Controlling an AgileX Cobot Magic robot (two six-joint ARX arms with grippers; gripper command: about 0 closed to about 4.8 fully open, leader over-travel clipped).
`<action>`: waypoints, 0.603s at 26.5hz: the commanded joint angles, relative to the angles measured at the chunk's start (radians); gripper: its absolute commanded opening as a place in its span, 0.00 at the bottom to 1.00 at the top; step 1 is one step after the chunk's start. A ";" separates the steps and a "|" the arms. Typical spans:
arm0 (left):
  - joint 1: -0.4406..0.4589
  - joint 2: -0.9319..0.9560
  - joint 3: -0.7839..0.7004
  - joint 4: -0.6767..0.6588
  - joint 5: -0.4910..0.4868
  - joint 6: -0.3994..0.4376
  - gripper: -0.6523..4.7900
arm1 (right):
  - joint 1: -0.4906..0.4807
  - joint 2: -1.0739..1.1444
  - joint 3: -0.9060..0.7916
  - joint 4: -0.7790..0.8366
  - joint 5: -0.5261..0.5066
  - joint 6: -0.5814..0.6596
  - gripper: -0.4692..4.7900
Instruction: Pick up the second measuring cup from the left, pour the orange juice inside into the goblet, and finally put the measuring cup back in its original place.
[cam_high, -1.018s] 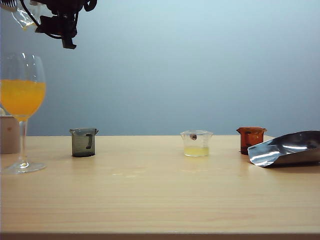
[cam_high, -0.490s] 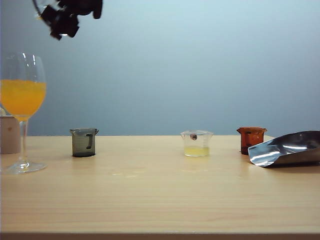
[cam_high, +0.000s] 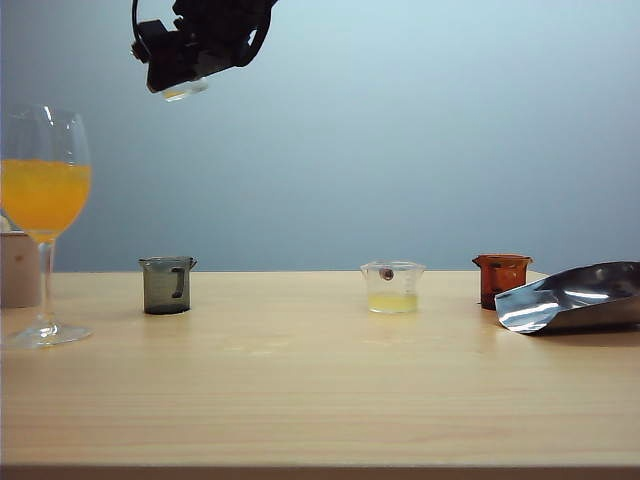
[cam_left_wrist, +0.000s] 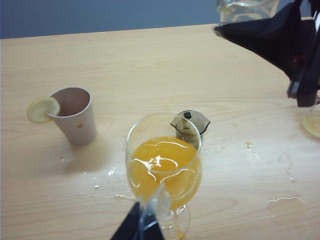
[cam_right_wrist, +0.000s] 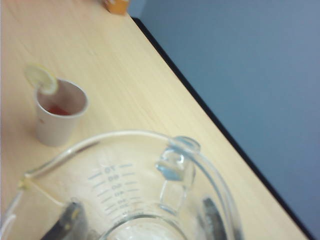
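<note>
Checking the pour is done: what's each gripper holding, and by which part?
The right gripper, high above the table, holds the emptied second measuring cup by its side walls. The left gripper holds nothing.

The small clear colourless plastic measuring cup (cam_right_wrist: 145, 200), with a flared rim, printed graduations and a moulded handle, sits high in the upper left of the exterior frame, looking empty apart from a faint orange trace. The tall clear stemmed goblet (cam_high: 42, 215) stands upright at the left edge of the frame, its round bowl about half full of bright opaque orange juice (cam_high: 42, 195).
</note>
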 joint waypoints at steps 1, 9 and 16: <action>0.000 -0.001 -0.001 0.013 0.004 -0.003 0.11 | -0.024 -0.003 0.006 0.022 -0.005 0.115 0.39; 0.000 -0.001 -0.001 0.013 0.004 -0.003 0.11 | -0.032 -0.026 0.008 -0.011 -0.077 0.311 0.37; 0.000 -0.001 -0.001 0.013 0.004 -0.003 0.11 | -0.090 -0.045 0.009 -0.044 -0.201 0.453 0.37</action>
